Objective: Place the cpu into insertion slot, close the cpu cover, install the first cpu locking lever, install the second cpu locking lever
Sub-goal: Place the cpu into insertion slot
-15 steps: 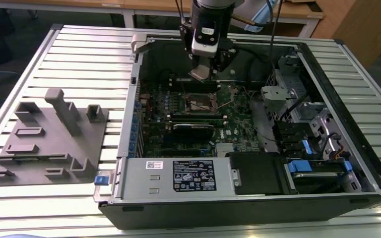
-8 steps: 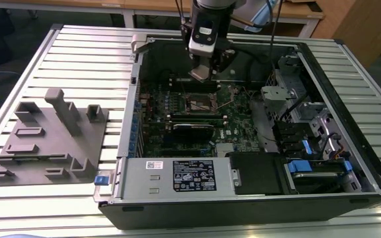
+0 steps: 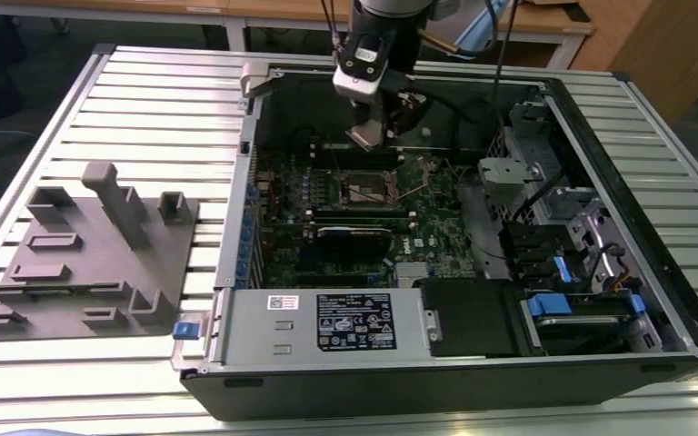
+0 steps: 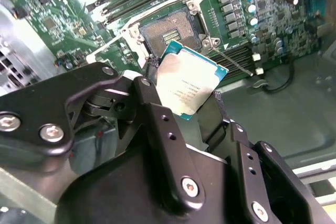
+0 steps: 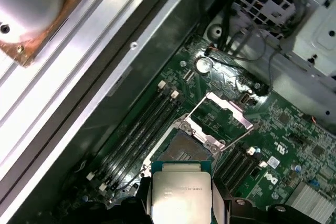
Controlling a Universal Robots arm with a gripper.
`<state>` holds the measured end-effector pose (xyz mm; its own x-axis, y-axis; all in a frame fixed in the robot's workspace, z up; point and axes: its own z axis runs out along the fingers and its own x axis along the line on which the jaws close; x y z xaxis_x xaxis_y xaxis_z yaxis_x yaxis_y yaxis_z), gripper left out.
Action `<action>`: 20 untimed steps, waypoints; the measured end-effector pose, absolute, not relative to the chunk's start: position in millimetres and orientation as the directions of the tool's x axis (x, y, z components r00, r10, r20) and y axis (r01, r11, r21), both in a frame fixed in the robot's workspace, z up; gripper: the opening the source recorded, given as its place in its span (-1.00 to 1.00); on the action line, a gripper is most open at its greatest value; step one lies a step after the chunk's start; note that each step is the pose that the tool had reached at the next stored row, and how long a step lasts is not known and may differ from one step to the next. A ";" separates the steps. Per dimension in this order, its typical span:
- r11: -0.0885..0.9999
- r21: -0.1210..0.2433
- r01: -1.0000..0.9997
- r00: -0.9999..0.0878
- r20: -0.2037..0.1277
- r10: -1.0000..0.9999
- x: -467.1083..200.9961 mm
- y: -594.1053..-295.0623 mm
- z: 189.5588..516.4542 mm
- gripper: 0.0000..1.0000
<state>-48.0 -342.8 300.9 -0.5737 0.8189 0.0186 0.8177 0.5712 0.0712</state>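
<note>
My gripper (image 3: 367, 138) hangs inside the open computer case, just above and behind the insertion slot (image 3: 367, 189) on the green motherboard. It is shut on the cpu (image 4: 189, 85), a flat silver-grey square chip held by its edges between the black fingers (image 4: 152, 85). In the first wrist view the cpu (image 5: 181, 192) sits in the gripper (image 5: 182, 204) close to the insertion slot (image 5: 181, 150), apart from it. The slot (image 4: 168, 32) is bare, with a dark centre. The cpu cover (image 5: 223, 111) stands tilted open at the slot's far side. A thin wire locking lever (image 4: 233, 60) sticks out beside the slot.
Black memory slots (image 5: 139, 140) run along both sides of the socket. A black card (image 3: 352, 238) lies on the board nearer the power supply (image 3: 324, 320). Drive cage and cables (image 3: 555, 227) fill the exterior view's right. A grey fixture plate (image 3: 83, 254) lies on the table.
</note>
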 end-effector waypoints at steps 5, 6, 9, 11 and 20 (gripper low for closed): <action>0.568 0.071 0.820 -0.570 0.019 0.821 -48.0 -342.8 300.9 0.08; 0.568 0.071 0.820 -0.570 0.019 0.821 -48.0 -342.8 300.9 0.08; 0.567 0.071 0.820 -0.570 0.019 0.822 -48.0 -342.8 300.9 0.08; 0.567 0.071 0.820 -0.570 0.019 0.822 -48.0 -342.8 300.9 0.08; 0.525 0.071 0.848 -0.527 0.019 0.849 -48.0 -342.8 300.5 0.08</action>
